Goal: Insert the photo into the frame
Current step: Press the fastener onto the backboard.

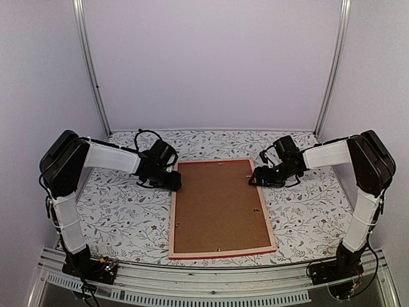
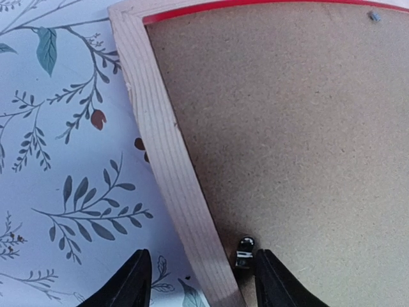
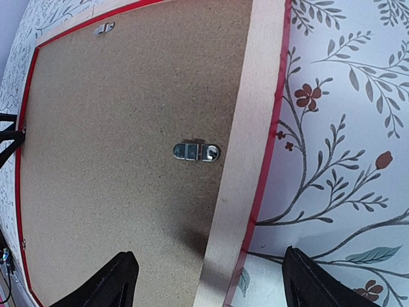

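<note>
The frame (image 1: 171, 211) lies face down in the middle of the table, pale wood back up, red edges showing. A plain brown backing board (image 1: 217, 204) fills it. The photo is hidden. My left gripper (image 1: 175, 181) is open over the frame's upper left side; in the left wrist view (image 2: 201, 281) its fingers straddle the wooden rail (image 2: 172, 179), beside a small metal clip (image 2: 245, 252). My right gripper (image 1: 254, 178) is open over the upper right side; in the right wrist view (image 3: 208, 281) its fingers straddle the rail (image 3: 246, 147), near a metal turn clip (image 3: 197, 151).
The table wears a white cloth (image 1: 128, 211) with a leaf and flower print. White walls and two metal posts (image 1: 92, 70) close the back. A metal rail (image 1: 204, 278) runs along the near edge by the arm bases.
</note>
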`<state>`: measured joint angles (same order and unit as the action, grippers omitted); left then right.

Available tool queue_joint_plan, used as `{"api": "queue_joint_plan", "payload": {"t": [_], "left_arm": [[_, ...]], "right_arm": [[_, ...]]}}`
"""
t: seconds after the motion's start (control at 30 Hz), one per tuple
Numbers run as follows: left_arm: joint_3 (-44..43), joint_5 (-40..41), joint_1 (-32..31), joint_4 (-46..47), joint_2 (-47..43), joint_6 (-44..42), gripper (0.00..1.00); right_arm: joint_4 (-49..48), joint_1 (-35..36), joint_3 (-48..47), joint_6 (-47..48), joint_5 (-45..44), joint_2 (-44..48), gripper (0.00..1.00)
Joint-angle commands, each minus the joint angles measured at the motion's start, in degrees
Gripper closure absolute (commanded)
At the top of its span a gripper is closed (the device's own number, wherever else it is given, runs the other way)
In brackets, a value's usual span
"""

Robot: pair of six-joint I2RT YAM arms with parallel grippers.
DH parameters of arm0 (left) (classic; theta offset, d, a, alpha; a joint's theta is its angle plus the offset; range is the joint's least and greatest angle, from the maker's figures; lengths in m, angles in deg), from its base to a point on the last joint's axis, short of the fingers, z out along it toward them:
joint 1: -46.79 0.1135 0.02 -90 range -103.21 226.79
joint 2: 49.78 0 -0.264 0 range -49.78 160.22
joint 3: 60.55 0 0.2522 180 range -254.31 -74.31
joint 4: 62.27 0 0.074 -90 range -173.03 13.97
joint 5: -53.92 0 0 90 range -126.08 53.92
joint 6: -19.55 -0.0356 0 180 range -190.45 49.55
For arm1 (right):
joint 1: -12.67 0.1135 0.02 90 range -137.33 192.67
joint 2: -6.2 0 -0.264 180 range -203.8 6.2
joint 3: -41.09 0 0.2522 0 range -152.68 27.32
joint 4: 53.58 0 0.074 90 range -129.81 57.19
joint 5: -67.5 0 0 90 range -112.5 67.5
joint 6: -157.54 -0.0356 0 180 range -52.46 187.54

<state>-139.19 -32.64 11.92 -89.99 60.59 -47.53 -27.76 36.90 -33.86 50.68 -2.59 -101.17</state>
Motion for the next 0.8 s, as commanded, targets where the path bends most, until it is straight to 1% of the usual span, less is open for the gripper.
{"api": "queue_joint_plan", "payload": {"t": [0.0, 0.1, 0.23, 0.4, 0.77], "left_arm": [[-1.7, 2.3, -1.1, -1.1, 1.6, -1.4, 0.43], [-1.8, 3.0, -1.4, -1.4, 2.0, -1.6, 0.45], [-1.7, 3.7, -1.4, -1.5, 1.9, -1.6, 0.52], [-1.7, 3.9, -1.4, -1.4, 1.8, -1.9, 0.59], [-1.3, 2.3, -1.3, 0.2, 2.2, -2.4, 0.72]], "right_arm": [[2.1, -0.2, 0.2, 0.2, 0.2, -2.7, 0.18], [2.2, -0.2, 0.2, 0.2, 0.3, -2.8, 0.18], [1.7, -0.2, 0.5, 0.1, 0.4, -2.9, 0.18], [1.5, -0.2, 1.0, 0.2, 0.5, -3.1, 0.18], [1.6, -0.2, 1.3, 0.3, 0.0, -2.8, 0.18]]}}
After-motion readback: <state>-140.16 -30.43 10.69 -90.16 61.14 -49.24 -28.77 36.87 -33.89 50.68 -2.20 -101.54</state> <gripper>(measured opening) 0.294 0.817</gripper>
